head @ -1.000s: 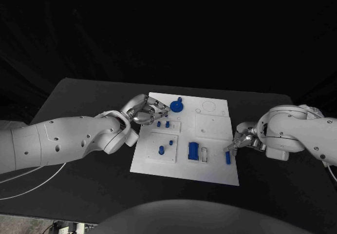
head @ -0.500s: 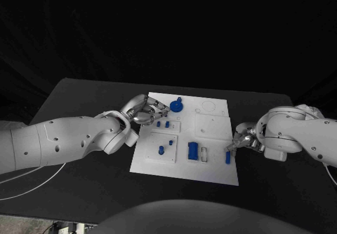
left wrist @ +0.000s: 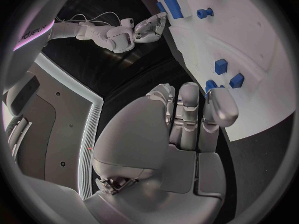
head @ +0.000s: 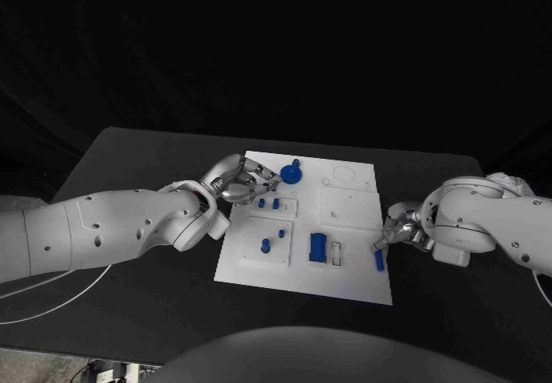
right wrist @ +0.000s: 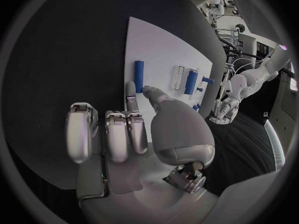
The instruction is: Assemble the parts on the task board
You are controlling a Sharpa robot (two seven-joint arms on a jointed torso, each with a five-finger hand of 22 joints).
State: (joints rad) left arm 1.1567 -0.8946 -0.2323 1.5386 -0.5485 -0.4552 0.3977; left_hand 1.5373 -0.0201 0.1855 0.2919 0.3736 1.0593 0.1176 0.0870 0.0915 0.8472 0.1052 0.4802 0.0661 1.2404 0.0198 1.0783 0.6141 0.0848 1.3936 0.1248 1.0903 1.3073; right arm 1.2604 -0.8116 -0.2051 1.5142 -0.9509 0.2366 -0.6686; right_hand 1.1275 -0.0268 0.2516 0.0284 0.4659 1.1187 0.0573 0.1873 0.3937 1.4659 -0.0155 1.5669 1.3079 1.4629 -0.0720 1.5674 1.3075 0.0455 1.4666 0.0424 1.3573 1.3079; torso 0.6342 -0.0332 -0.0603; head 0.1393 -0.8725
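The white task board [head: 345,199] lies mid-table. My left hand [head: 244,182] hangs over its far left corner with fingers [left wrist: 187,109] curled and nothing seen in them, their tips beside a round blue part [head: 290,172]. Two small blue pegs [head: 268,204] stand just in front of that hand. At the board's right edge is my right hand [head: 395,233], its fingers [right wrist: 127,129] drawn together and closed on the end of a blue peg. The peg [head: 379,261] lies flat on the board [right wrist: 162,50], reaching just past its fingertips; the right wrist view shows this peg's near end between them.
A tall blue block [head: 317,247] stands near the board's front, with a narrow slot [head: 335,254] beside it. A smaller blue piece [head: 267,244] stands front left. Black table [head: 138,159] surrounds the board on all sides.
The blue peg by the right edge has slid a little toward that edge, and my right hand has barely moved. My left hand has stayed beside the round blue part.
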